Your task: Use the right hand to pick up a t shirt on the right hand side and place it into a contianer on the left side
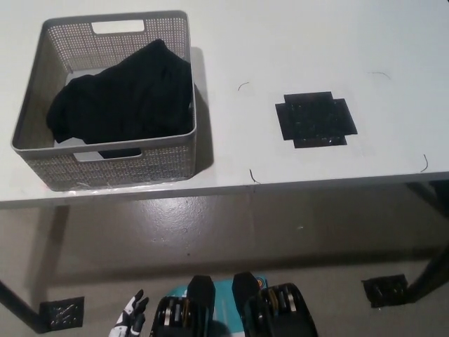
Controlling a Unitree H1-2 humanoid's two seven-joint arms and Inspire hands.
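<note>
A grey perforated plastic basket (42, 123) with cut-out handles stands at the left of the white table (280, 42), close to the near edge. A crumpled black t-shirt (123, 98) lies inside the basket, filling most of its floor and rising against the right wall; a pale strip of the basket floor shows at the near left. To the right of the basket, well apart from it, a black cross-shaped patch of tape (316, 121) lies flat on the table surface. Several thin dark thread-like marks lie scattered on the tabletop between the basket and the patch and near the right edge. Below the near edge of the table is a grey floor, with a black square foot plate (63, 309) at the lower left and another (384, 289) at the lower right. The white left hand (130, 319) rests low at the bottom left, only partly in frame, its fingertips spread apart and holding nothing. The black right hand does not appear in the view.
</note>
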